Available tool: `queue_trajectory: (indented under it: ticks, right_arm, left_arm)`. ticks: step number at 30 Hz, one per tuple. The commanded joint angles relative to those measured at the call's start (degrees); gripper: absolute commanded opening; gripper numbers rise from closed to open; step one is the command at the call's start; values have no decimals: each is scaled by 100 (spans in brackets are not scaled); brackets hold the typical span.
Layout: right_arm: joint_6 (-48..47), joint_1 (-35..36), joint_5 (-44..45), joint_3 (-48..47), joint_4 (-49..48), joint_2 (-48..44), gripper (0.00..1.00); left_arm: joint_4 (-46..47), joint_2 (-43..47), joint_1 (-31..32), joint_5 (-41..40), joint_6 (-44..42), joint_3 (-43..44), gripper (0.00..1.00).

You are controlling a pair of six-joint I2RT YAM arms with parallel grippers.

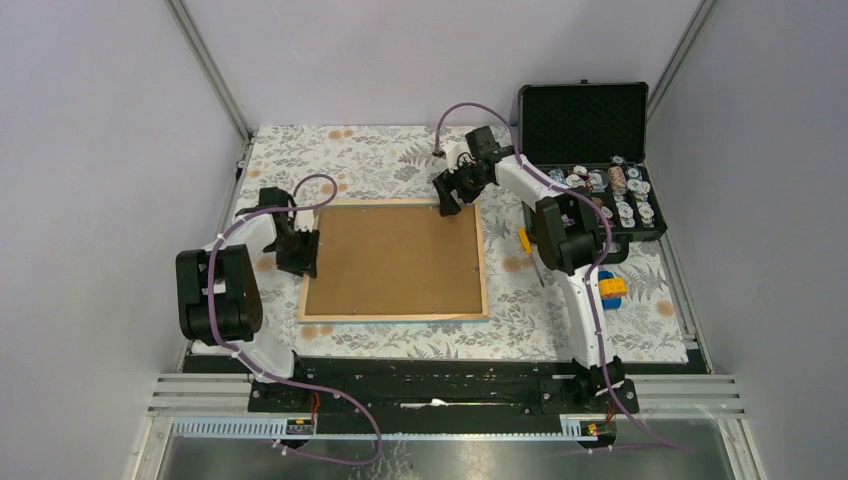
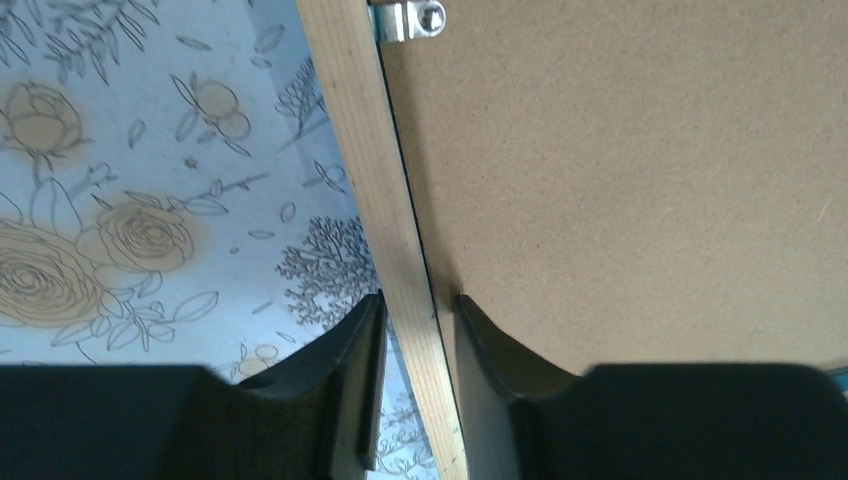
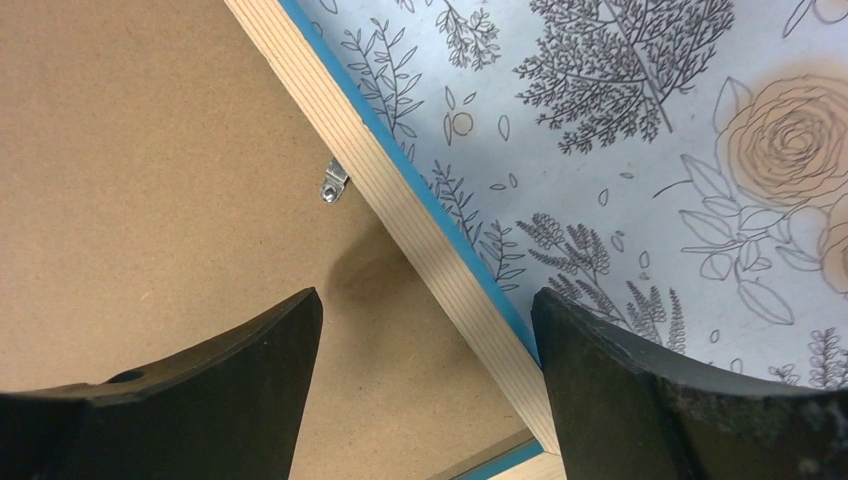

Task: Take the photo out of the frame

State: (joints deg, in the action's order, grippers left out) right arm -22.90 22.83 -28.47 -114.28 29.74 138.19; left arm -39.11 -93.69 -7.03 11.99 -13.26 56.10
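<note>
The frame (image 1: 395, 317) lies face down on the flowered cloth, its brown backing board (image 1: 395, 260) up inside a pale wood rim. The photo is hidden under the board. My left gripper (image 1: 300, 255) is at the frame's left edge. In the left wrist view it (image 2: 420, 300) straddles the wood rim (image 2: 365, 170), one finger outside and one on the board, partly open. My right gripper (image 1: 447, 195) hovers over the far right corner. In the right wrist view it (image 3: 425, 300) is open above the board and rim (image 3: 420, 235), with the blue front border showing. A metal clip (image 3: 333, 182) sits by the rim.
An open black case (image 1: 585, 120) with several small round items stands at the back right. A blue and yellow object (image 1: 610, 288) lies right of the frame by the right arm. Another metal clip (image 2: 410, 18) holds the board near the left rim.
</note>
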Motion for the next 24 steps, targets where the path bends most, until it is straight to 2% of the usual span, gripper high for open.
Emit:
queue_trajectory:
  ticks: [1,2,5,8,11,13,17,21,24]
  right_arm:
    - [423,36,-84,-206,800,-680,93]
    - [486,-1,-78,-178,912,-871,96]
    - [542,-151,-59,261,1211,-1632,99]
    - [387,-293,74,1020,1549,-2543,100]
    - [251,-378,333,2202,1670,-3498,100]
    - [421,-397,642,3165,1364,-4191,99]
    - [1086,-415,1776,4754,622,-5398,89]
    - [1556,-455,2235,5552,312,-5864,76]
    - [1764,-455,2690,5937,118,-5743,72]
  left_arm:
    - [-363,293,-8,-107,-48,174,61]
    - [-435,317,-4,-180,-58,320,70]
    - [-533,564,-5,-338,-107,870,84]
    - [-544,768,-1,-242,-128,1402,92]
    - [-539,792,2,-76,-129,1831,93]
    - [-536,715,8,49,-129,2070,93]
    - [-543,492,14,237,-73,2516,93]
    - [-455,277,25,456,8,2795,93]
    - [-402,162,40,517,56,2878,93]
